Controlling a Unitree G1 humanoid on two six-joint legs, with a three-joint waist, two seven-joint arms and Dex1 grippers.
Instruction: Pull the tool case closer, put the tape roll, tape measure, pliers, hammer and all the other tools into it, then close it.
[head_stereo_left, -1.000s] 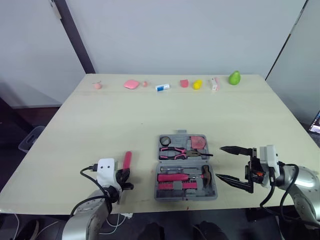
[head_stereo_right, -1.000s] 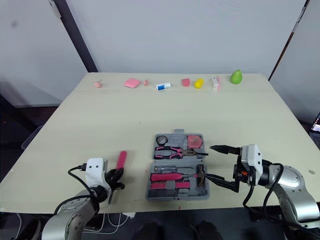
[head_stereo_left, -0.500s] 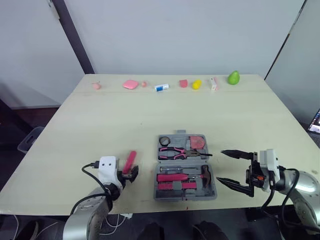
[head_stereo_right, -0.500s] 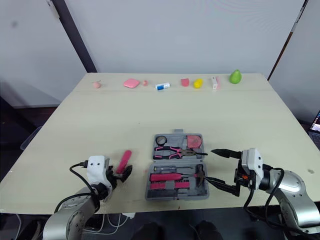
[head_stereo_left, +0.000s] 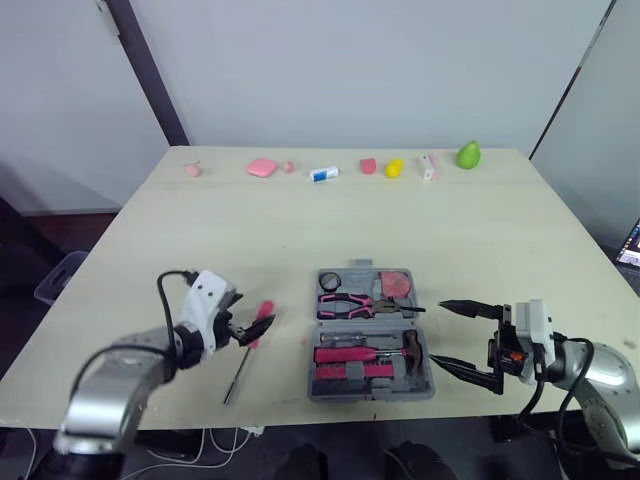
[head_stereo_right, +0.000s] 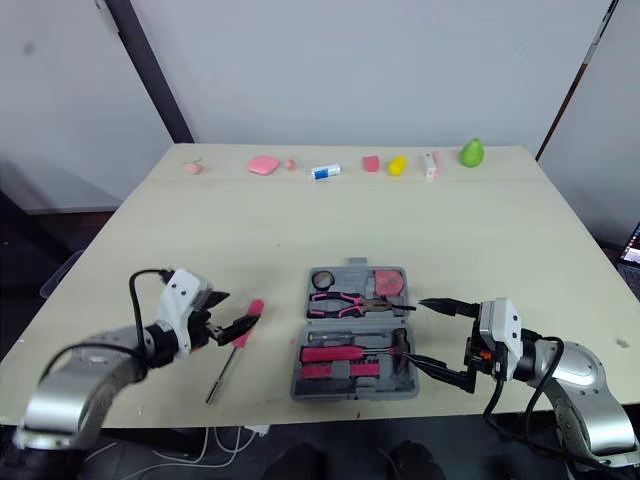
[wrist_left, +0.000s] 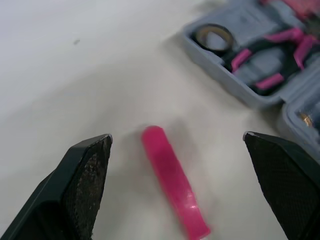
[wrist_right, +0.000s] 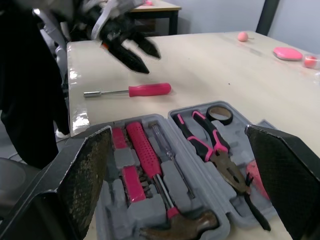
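Left gripper (head_stereo_left: 248, 331), lower left of frame, fingers spread wide and empty; the pink-handled screwdriver (head_stereo_left: 261, 322) lies on the table (head_stereo_left: 300, 230) between its tips. Right gripper (head_stereo_left: 438, 333), lower right, likewise spread, sits just beside the right edge of the open tool case (head_stereo_left: 366, 283).

— How is the light behaving?
— Soft, even brightness is falling from above, washing the table (head_stereo_left: 300, 230) pale and laying only faint shadows beside the tool case (head_stereo_right: 352, 393).
— Anything spoiling it?
— Glare is flaring along the table's near edge in the right wrist view. The left arm (head_stereo_left: 110, 375) is smearing, and the screwdriver (wrist_left: 172, 192) is blurring in the left wrist view.
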